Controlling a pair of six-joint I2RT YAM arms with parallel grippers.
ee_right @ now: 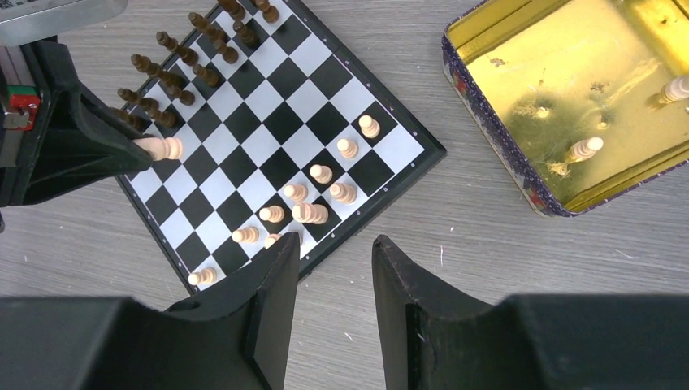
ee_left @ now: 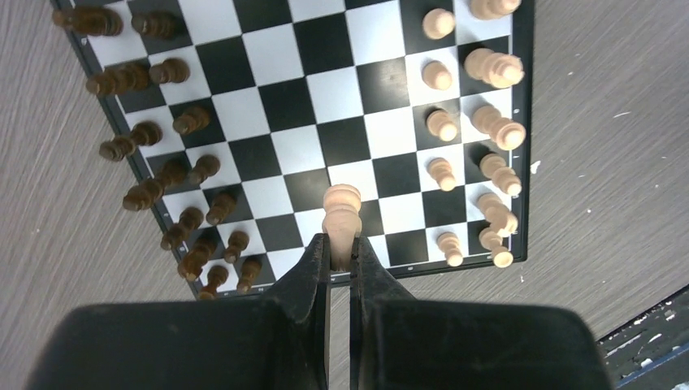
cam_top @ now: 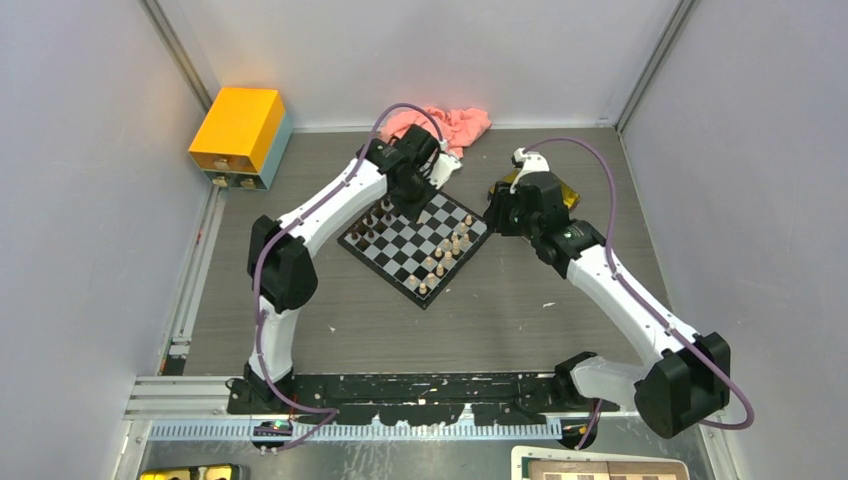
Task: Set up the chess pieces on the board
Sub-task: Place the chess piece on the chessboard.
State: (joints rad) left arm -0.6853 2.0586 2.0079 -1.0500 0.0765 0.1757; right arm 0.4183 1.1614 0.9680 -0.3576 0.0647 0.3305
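Note:
The black-and-pale board (cam_top: 415, 243) lies turned like a diamond at mid table. Dark brown pieces (ee_left: 154, 191) stand along one edge, pale beige pieces (ee_left: 487, 154) along the opposite edge. My left gripper (ee_left: 341, 244) is shut on a pale beige piece (ee_left: 341, 213) and holds it above the board; the held piece also shows in the right wrist view (ee_right: 162, 149). My right gripper (ee_right: 335, 248) is open and empty above bare table beside the board's corner (ee_right: 422, 154). Two pale pieces (ee_right: 587, 149) lie in the gold tin (ee_right: 496, 138).
A yellow box (cam_top: 240, 135) with a teal side stands at the far left. A pink cloth (cam_top: 455, 125) lies by the back wall. The tin (cam_top: 565, 195) sits right of the board, partly under my right arm. Grey walls close in on both sides.

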